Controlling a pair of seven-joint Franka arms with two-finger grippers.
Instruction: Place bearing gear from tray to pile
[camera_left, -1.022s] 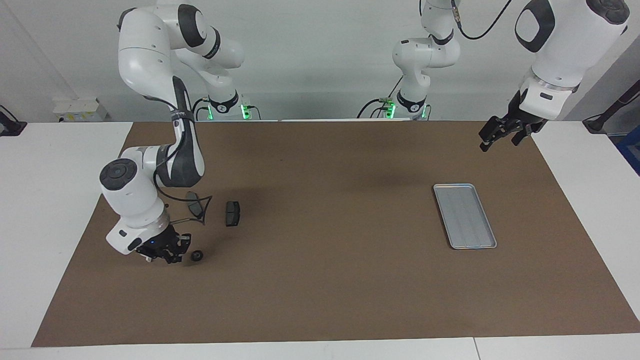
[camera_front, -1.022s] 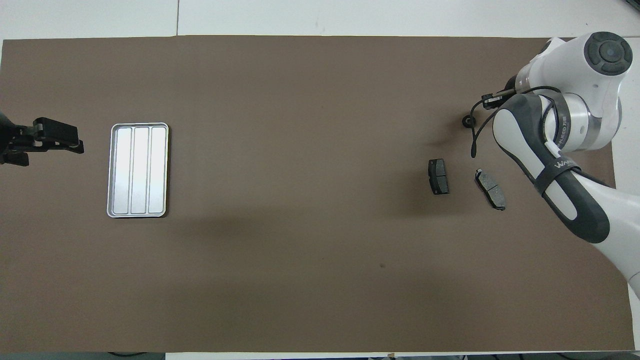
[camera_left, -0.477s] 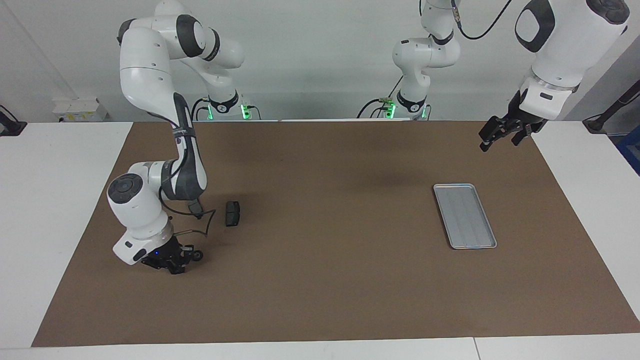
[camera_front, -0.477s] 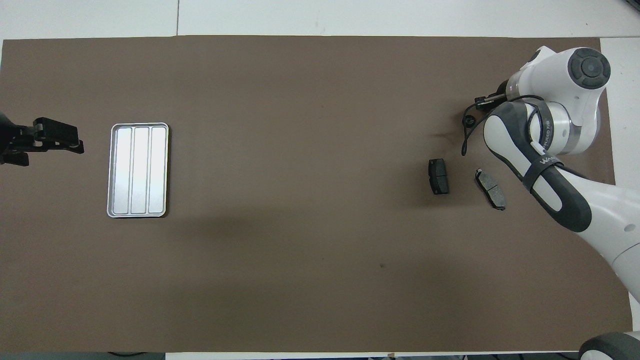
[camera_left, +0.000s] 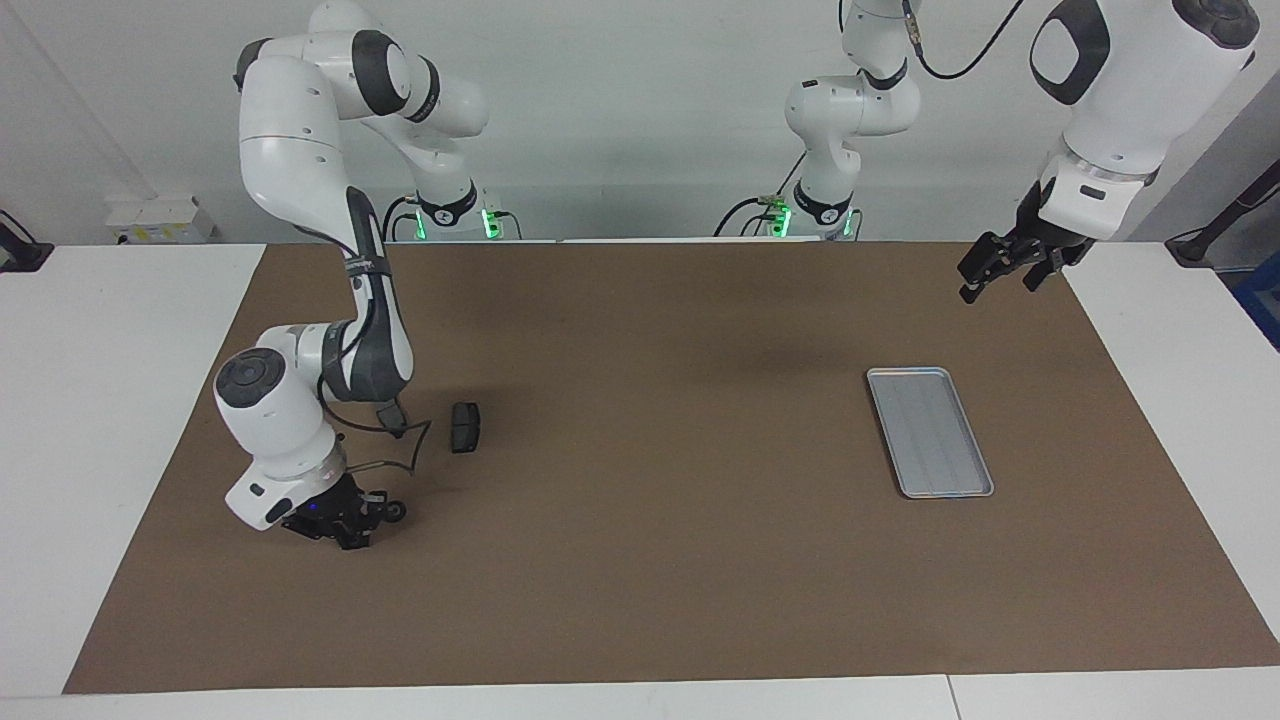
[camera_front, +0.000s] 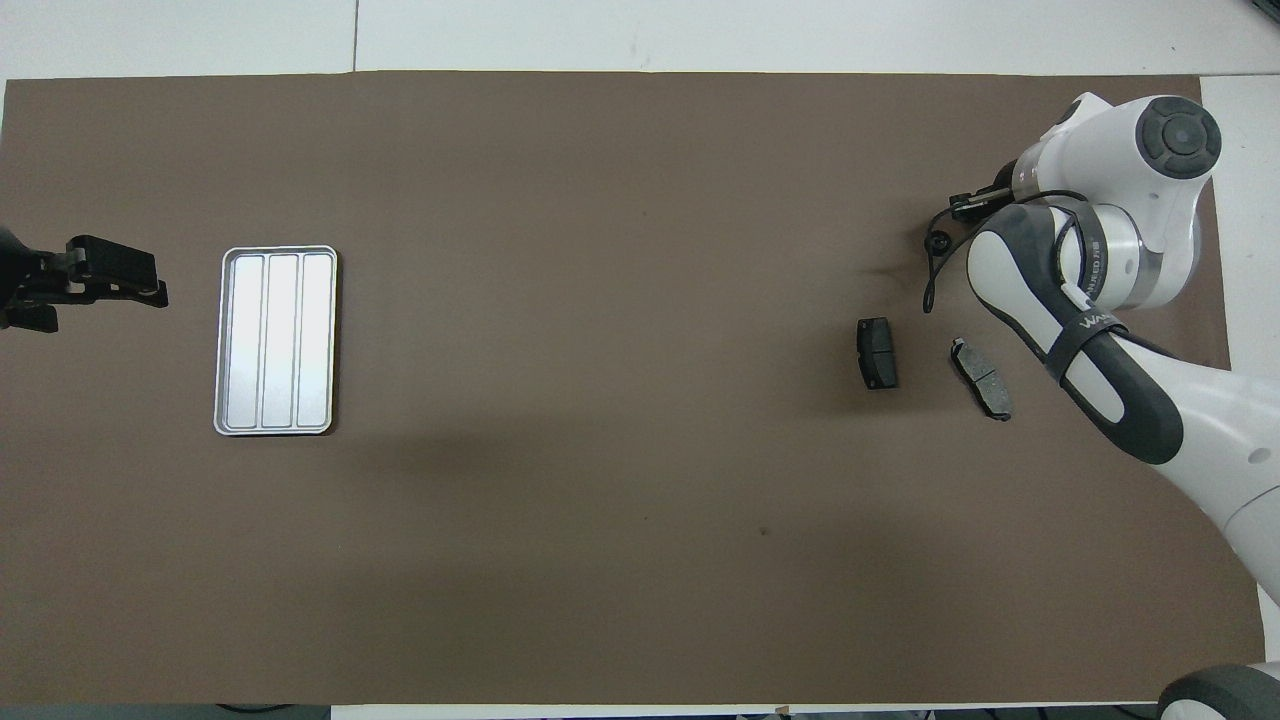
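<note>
Two Franka arms at a counter covered by a brown mat. Right gripper, low at the mat toward the right arm's end of the counter, with the small dark round bearing gear at its tips; gear seen in the overhead view as a small dark ring just beside the gripper, lying on the mat; the jaws stand apart, and contact between tips and gear cannot be settled. Pile: two dark grey brake-pad-shaped pieces, one lying free on the mat nearer to the robots than the gear, the other beside it toward the right arm's end, partly covered by the right arm in the facing view; gear near these pieces but apart from them. Tray, silver-grey with lengthwise ridges, flat on the mat toward the left arm's end of the counter, well apart from the pile, nothing in it. Left gripper, waiting raised over the mat's edge at the left arm's end, beside the tray in the overhead view; jaws apart, holding nothing.
</note>
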